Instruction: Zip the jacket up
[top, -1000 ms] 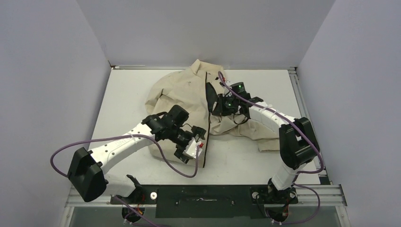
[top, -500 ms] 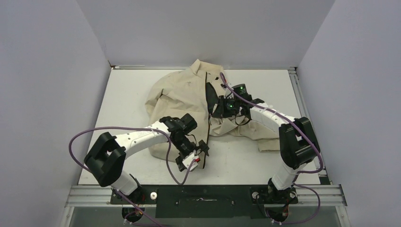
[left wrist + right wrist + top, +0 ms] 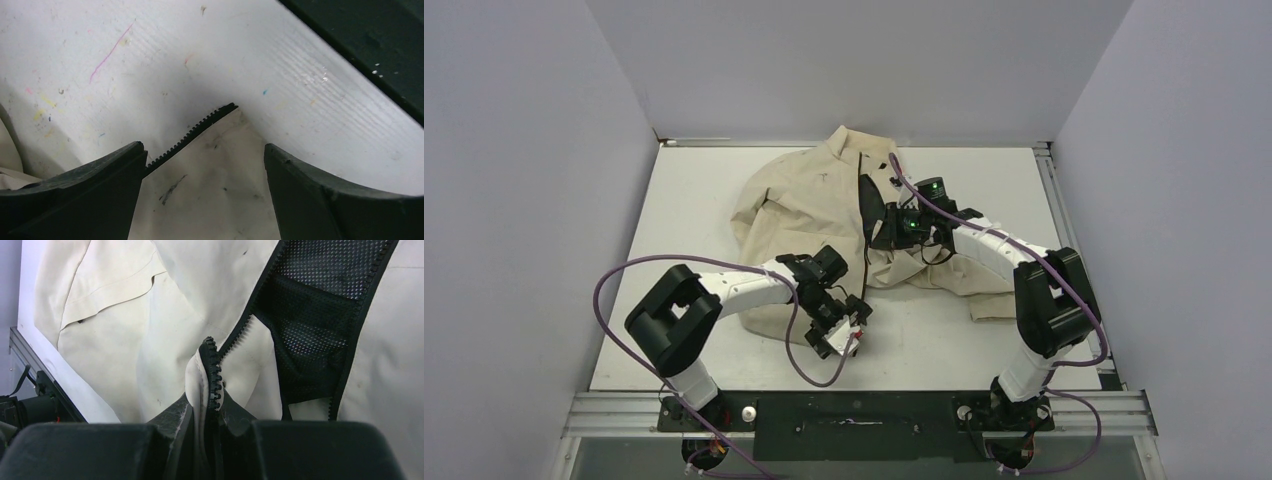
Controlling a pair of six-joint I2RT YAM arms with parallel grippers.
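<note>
The beige jacket [image 3: 809, 200] lies open across the back middle of the white table, its black lining and zipper line [image 3: 865, 215] showing. My left gripper [image 3: 846, 325] is open at the jacket's near bottom corner. In the left wrist view its jaws stand wide apart [image 3: 205, 152] on either side of the beige hem corner [image 3: 220, 170], whose black zipper teeth [image 3: 200, 127] end there. My right gripper [image 3: 886, 228] is shut on a fold of the jacket's zipper edge [image 3: 210, 375], pinching beige cloth and black teeth; black mesh lining [image 3: 310, 315] hangs beside it.
The table's near edge with a dark rail [image 3: 854, 410] runs just below the left gripper and shows in the left wrist view [image 3: 380, 40]. Purple cables [image 3: 614, 285] loop off both arms. Grey walls enclose the table on three sides.
My left arm has folded in and its gripper has come down toward the table at the hem corner. The right arm and the jacket fold it holds have stayed put.
</note>
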